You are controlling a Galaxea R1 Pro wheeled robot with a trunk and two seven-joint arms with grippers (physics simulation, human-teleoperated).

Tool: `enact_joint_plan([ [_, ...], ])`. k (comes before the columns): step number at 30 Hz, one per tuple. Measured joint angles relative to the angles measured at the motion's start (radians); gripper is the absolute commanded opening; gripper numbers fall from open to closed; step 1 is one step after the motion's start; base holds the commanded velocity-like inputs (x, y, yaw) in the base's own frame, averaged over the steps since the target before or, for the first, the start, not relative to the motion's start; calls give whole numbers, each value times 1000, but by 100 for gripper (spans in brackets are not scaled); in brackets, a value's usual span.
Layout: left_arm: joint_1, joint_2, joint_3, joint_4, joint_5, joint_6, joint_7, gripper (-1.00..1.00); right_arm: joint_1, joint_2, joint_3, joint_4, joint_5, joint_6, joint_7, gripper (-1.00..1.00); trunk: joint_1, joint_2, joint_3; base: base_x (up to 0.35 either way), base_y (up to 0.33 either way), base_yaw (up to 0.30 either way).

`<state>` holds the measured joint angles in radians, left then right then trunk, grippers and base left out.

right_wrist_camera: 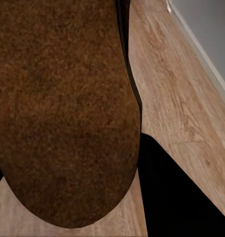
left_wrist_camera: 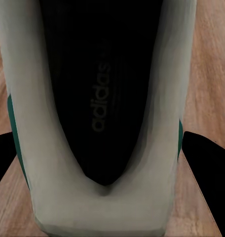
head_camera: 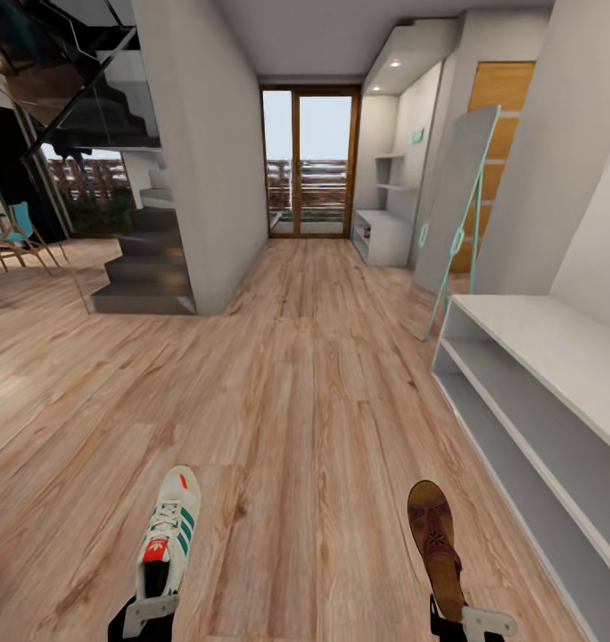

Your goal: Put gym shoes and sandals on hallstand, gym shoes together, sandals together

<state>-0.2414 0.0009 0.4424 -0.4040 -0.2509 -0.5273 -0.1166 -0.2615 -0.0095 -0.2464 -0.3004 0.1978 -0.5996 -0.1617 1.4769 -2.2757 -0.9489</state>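
Carrying one shoe in each arm down the corridor, the robot is facing the glazed door at the far end in the head view, with the hallstand (head_camera: 555, 357) running along its right side, top and shelves bare where they show. The left gripper (head_camera: 150, 613) is clamping the heel of a white gym shoe (head_camera: 169, 526), toe pointing ahead over the corridor floor (head_camera: 305, 401); the right gripper (head_camera: 473, 621) is pinching the heel end of a brown sandal (head_camera: 434, 539) in the same way. Both holds are sitting at the very back of the footwear, so the long toe ends are hanging forward, and a sharp turn toward the rack is likely to swing or tip either one loose. The sandal is looking the more at risk, being thin and flat. The leaning mirror (head_camera: 455, 201) beside the rack is standing close enough to be clipped if the base is driving on carelessly. In the left wrist view, the gym shoe (left_wrist_camera: 105, 113) is filling the space between the dark fingers (left_wrist_camera: 206, 163), and the word "adidas" is reading faintly along its black insole. In the right wrist view, the sandal (right_wrist_camera: 63, 108) is showing its grainy tan footbed, no writing legible, with the rack's pale base edging the floor beyond.
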Motion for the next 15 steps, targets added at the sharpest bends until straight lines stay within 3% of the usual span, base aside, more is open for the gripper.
enact_joint_plan([
  [15,0,-2,0,0,0,0,0,-100,0,0,0,0,0,0,0,-100,0,0,0,338,0,0],
])
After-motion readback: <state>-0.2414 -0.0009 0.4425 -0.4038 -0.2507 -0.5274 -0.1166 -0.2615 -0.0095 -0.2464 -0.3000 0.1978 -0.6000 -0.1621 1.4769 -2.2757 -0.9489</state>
